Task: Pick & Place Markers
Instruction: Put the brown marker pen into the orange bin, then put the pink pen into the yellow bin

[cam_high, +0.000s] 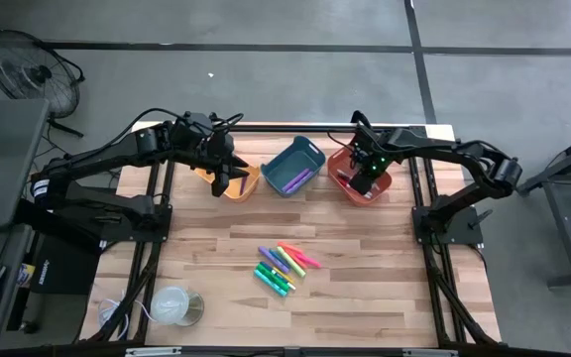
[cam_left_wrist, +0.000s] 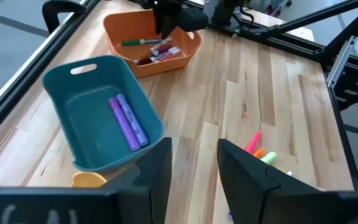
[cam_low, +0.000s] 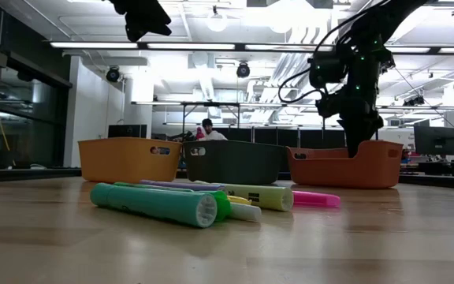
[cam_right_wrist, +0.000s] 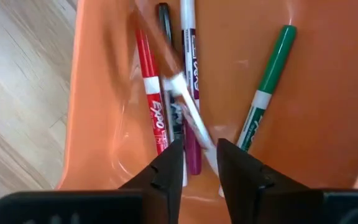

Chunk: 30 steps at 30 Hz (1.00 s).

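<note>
Several bright markers [cam_high: 285, 263] lie loose on the wood table, mid-front [cam_low: 195, 201]. My right gripper [cam_right_wrist: 199, 168] points down into the red-orange bin [cam_high: 343, 186], open. Red, dark and green markers [cam_right_wrist: 263, 99] lie on that bin's floor. A blurred pale marker [cam_right_wrist: 182, 99] slants across them, its near end in the gap between my fingers. My left gripper [cam_left_wrist: 194, 171] is open and empty, raised over the yellow bin [cam_high: 248, 188], beside the teal bin [cam_left_wrist: 79, 106]. Two purple markers [cam_left_wrist: 126, 121] lie in the teal bin. My right gripper stands over the blurred pale marker's near end [cam_right_wrist: 209, 149], coming from above and pointing down. The gap between the fingers is wider than the marker. I cannot tell whether either finger touches it. Its far end lies over the markers in the bin.
Three bins stand in a row along the far side: yellow [cam_low: 128, 158], teal [cam_low: 235, 162], red-orange [cam_low: 337, 166]. A white round cup-like thing [cam_high: 174, 305] sits near the front left corner. Bare wood lies between the bins and the loose markers. A person shows far behind.
</note>
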Available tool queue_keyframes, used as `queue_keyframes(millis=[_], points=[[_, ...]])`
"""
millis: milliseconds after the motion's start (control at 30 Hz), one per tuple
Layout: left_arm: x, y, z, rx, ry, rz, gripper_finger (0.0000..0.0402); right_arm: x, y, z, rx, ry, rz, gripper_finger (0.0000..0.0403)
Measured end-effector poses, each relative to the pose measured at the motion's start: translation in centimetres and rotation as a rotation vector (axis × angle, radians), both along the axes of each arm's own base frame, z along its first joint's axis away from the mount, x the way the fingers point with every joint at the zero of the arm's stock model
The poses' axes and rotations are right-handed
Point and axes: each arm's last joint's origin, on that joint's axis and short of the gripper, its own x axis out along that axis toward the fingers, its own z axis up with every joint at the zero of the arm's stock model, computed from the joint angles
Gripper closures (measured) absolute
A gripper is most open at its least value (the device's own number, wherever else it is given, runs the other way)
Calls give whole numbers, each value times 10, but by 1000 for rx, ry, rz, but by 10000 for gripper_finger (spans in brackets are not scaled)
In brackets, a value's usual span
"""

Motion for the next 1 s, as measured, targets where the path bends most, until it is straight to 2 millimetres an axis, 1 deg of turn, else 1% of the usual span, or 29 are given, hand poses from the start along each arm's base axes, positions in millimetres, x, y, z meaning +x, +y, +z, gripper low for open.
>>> queue_keyframes(millis=[133, 200, 367, 467, 567, 667, 733, 833, 1000], points=[[0, 0, 0, -1, 3, 0, 276, 0, 0, 0, 5, 4, -16, 308], [-1, 0, -1, -6, 11, -3, 276, 0, 0, 4, 13, 10, -30, 307], [-2, -1, -3, -37, 39, -1, 276, 5, 1, 26, -16, -9, -20, 305], [-4, -2, -3, -40, 44, 2, 276, 12, 5, 44, -44, -30, -19, 305], [-11, -4, 1, -27, 24, -5, 276, 22, 11, 59, -50, -66, -8, 305], [-22, -8, 7, -16, -12, -14, 276, 34, 23, 72, -54, -113, -1, 304], [-32, -11, 8, -7, -36, -13, 276, 41, 34, 77, -51, -134, 15, 304], [-50, -17, 1, -7, -58, -5, 276, 52, 53, 79, -40, -166, 39, 304], [-73, -26, -12, -63, -162, -15, 276, 66, 94, 81, -17, -212, 98, 304]])
